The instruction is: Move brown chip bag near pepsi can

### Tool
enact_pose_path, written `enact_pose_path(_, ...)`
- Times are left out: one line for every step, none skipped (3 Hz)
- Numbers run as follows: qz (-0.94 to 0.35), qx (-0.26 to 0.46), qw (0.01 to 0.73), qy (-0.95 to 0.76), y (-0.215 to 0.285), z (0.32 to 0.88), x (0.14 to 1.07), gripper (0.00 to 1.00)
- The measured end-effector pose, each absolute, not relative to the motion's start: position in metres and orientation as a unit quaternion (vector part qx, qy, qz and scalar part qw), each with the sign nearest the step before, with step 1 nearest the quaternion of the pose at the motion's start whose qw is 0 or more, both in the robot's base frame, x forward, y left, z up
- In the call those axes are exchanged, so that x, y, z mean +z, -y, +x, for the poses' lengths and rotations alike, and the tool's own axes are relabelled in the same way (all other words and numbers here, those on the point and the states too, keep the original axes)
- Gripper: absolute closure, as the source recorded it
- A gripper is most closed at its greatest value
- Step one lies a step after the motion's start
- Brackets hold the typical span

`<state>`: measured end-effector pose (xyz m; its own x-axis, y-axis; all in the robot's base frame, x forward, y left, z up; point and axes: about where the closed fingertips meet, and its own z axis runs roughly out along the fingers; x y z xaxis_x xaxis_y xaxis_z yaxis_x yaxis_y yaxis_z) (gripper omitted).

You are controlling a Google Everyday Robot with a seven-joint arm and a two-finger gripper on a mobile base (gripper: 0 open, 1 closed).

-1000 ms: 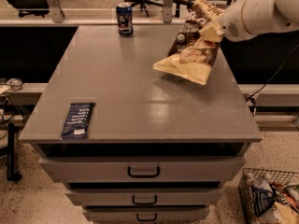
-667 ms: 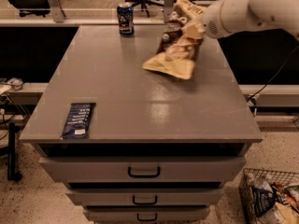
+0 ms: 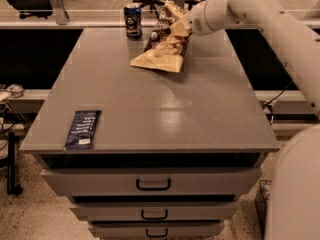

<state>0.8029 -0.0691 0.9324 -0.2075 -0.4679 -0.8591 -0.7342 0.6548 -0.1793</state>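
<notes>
The gripper is closed on the top of the chip bag; the can stands just beside it. Carrying seems almost done: next, lower and release.

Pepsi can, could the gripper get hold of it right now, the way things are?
Probably not yet. The gripper, beside the pepsi can at the far edge of the table, is shut on the brown chip bag, which hangs between them. Nothing else blocks it.
</notes>
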Motion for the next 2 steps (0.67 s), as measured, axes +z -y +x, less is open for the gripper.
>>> enact_pose_path(-0.388, 0.153, 0.492, -0.764, 0.050, 0.829, 0.929, 1.00)
enact_pose_path(-0.385, 0.162, 0.493, -0.763, 0.036, 0.846, 0.927, 1.00)
